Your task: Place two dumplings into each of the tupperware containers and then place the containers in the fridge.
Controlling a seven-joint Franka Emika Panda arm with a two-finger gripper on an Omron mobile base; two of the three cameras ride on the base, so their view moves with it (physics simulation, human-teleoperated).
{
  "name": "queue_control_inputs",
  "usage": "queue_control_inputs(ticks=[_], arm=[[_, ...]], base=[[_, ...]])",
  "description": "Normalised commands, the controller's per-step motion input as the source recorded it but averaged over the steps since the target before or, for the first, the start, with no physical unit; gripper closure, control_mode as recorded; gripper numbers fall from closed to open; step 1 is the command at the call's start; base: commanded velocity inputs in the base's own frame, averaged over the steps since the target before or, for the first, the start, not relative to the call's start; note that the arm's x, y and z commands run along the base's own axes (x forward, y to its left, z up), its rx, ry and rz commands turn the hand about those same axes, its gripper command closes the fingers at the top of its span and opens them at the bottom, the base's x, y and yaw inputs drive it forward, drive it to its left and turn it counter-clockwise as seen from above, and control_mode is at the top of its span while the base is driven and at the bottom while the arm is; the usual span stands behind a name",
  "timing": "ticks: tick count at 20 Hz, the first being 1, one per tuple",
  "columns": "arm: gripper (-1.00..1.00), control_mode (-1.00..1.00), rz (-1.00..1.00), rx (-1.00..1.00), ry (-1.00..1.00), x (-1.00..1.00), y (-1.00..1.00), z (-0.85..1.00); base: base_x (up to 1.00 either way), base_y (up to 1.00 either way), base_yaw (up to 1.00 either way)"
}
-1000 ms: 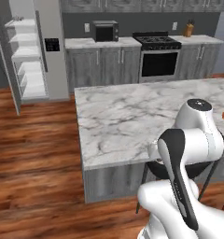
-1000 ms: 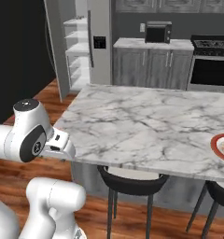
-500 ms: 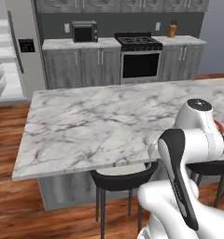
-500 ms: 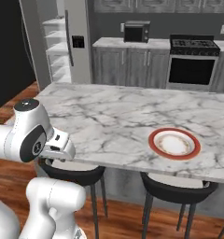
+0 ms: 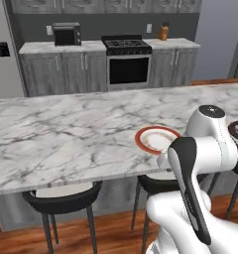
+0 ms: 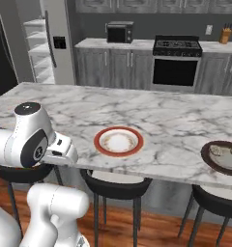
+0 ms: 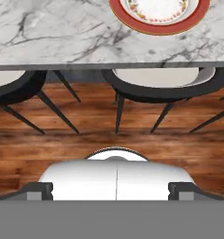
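Wooden floor and dark stools lie nearest, below the gripper, whose fingers stand wide apart, holding nothing. Beyond, on the marble surface, sit a red-rimmed plate and a dark-rimmed plate. Farthest, the fridge shows pale shelves.

No readable text, label, brand, number or sign is showing anywhere. The small dark panel on the tall grey fridge door is appearing too blurred for any characters to be made out.
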Motion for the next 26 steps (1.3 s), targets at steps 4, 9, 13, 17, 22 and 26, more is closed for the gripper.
queue_control_inputs(ticks=[4, 9, 13, 17, 22, 26], arm=[[-1.00, 1.00, 0.00, 0.00, 0.00, 0.00, 0.00, 0.00], [-1.00, 1.00, 0.00, 0.00, 0.00, 0.00, 0.00, 0.00], [-1.00, 1.00, 0.00, 0.00, 0.00, 0.00, 0.00, 0.00], [-1.00, 1.00, 0.00, 0.00, 0.00, 0.00, 0.00, 0.00], [-1.00, 1.00, 0.00, 0.00, 0.00, 0.00, 0.00, 0.00], [-1.00, 1.00, 0.00, 0.00, 0.00, 0.00, 0.00, 0.00]], base=[[0.08, -1.00, 0.00], [0.08, -1.00, 0.00], [0.14, -1.00, 0.00], [0.18, -1.00, 0.00], [0.24, -1.00, 0.00], [0.27, -0.92, 0.00]])
